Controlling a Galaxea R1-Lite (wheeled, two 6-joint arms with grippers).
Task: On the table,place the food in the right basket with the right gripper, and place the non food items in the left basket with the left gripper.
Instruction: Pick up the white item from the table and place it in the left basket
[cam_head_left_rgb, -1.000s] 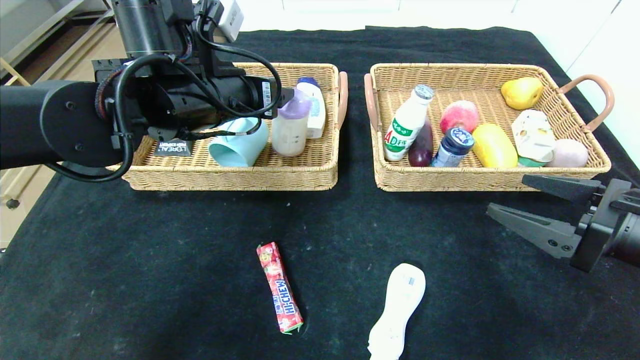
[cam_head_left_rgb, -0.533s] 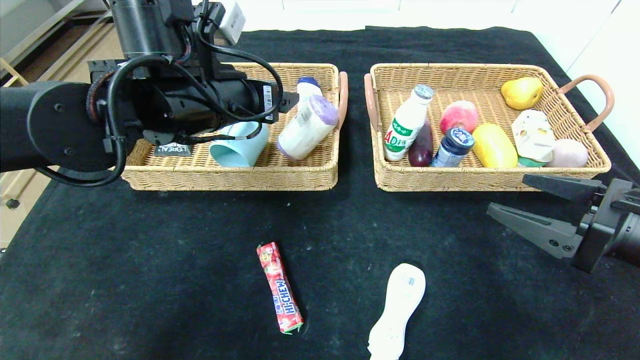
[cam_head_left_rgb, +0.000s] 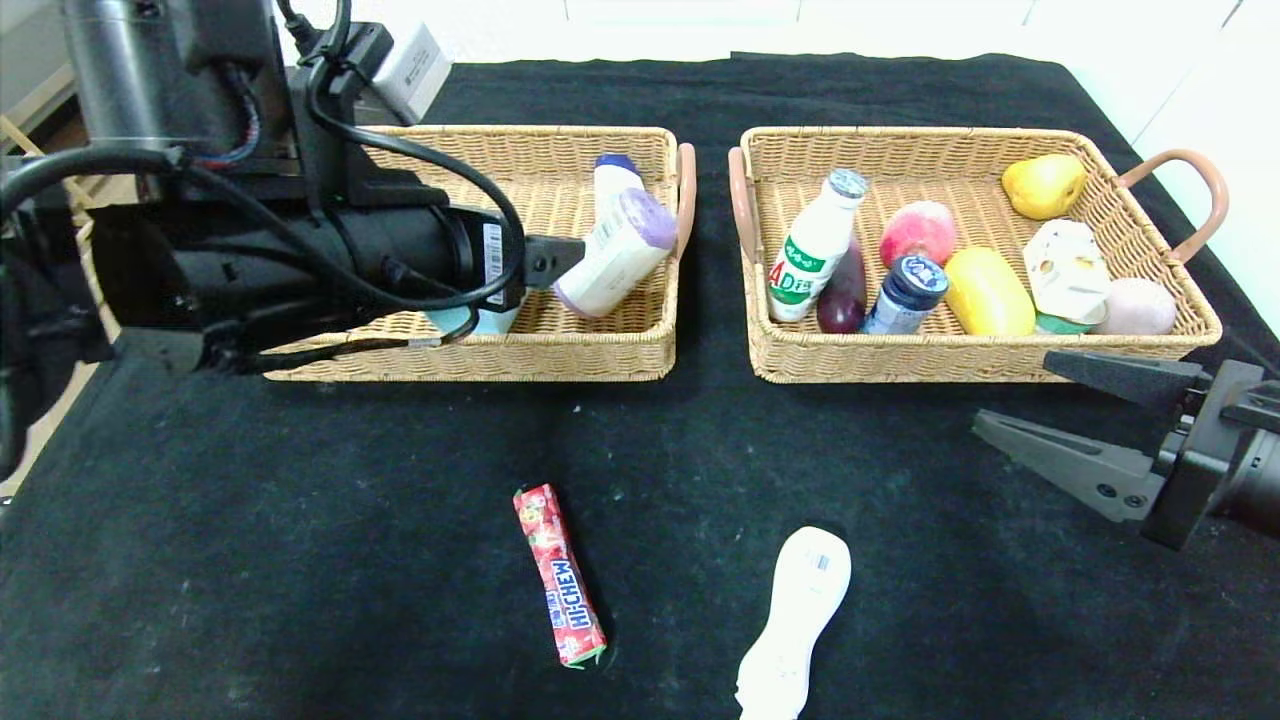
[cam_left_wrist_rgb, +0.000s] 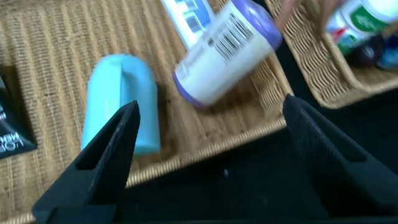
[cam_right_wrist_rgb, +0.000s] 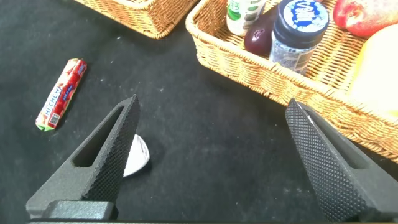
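Behind left gripper (cam_head_left_rgb: 545, 262), teal mug (cam_head_left_rgb: 470, 320) seems mostly hidden.

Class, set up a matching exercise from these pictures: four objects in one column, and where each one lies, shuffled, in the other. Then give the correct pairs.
Objects
1. Hi-Chew candy stick
2. beige roll with purple top
3. AD milk bottle
4. slim white long-handled item with small label

Places
A. leaning inside the right basket
B. on the table, left of the other loose item
C. tipped over inside the left basket
D. on the table, nearest its front edge

Pairs: 1-B, 2-C, 3-A, 4-D
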